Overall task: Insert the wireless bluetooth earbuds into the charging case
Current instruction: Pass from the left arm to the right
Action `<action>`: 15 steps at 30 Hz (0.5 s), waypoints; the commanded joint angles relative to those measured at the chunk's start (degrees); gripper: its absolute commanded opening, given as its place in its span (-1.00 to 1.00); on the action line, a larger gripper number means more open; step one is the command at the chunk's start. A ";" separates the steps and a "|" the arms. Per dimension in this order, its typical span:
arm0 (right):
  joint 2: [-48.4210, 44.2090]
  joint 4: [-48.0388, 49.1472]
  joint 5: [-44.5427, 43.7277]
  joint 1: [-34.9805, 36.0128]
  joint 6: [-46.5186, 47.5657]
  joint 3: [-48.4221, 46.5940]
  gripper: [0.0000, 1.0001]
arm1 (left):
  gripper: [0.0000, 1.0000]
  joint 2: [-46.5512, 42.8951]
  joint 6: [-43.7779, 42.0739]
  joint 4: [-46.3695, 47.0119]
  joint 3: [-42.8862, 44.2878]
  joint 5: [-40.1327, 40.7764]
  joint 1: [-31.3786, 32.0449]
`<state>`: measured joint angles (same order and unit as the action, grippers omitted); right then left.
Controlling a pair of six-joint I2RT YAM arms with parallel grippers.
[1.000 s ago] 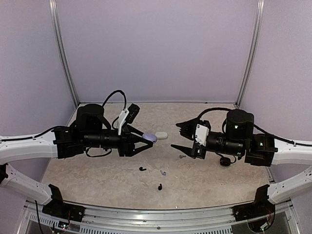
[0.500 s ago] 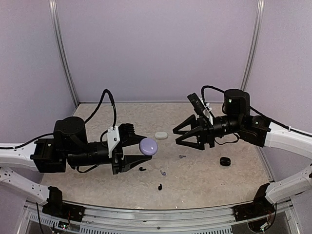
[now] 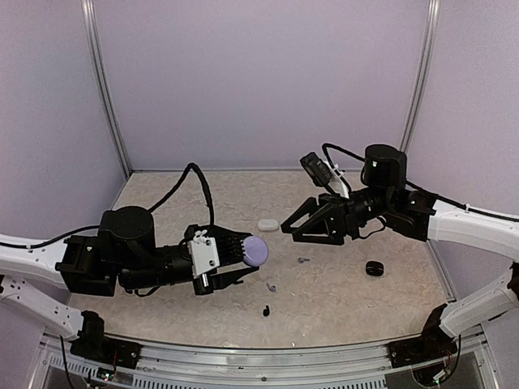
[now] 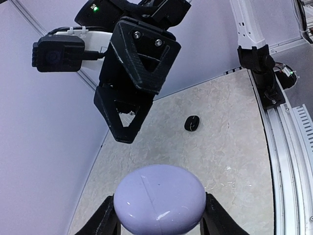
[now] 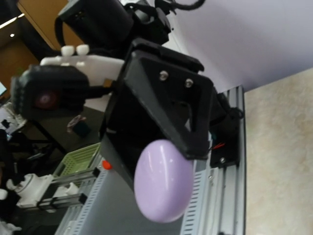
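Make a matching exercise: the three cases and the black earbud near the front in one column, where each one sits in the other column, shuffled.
Things:
1. lavender case
2. white case
3. black case
4. black earbud

Places:
A. on the table, centre
B. on the table, nearest the front edge
C. off the table, held in the left end effector
D. on the table, right side

Pairs: 1-C, 2-A, 3-D, 4-B
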<state>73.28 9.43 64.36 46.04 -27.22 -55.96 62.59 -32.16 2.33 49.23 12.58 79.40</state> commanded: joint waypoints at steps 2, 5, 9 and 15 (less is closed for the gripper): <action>2.50 -0.84 2.22 1.87 -0.95 -3.10 0.04 | -0.23 0.73 -3.82 1.23 2.54 0.59 0.58; 3.54 -2.23 1.90 2.40 -0.05 -3.75 0.03 | -0.23 1.26 -4.54 1.46 2.69 -0.04 0.67; 4.99 -2.51 1.46 3.27 0.28 -4.11 0.01 | -0.23 1.89 -5.36 1.62 3.13 -0.49 1.05; 6.42 -1.81 1.86 4.68 -0.01 -4.44 -0.02 | -0.23 2.95 -6.69 1.79 3.72 -0.50 1.53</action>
<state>78.85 7.73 65.28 49.56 -27.51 -58.48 64.88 -37.21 2.55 50.87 12.45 80.42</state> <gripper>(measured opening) 0.493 0.503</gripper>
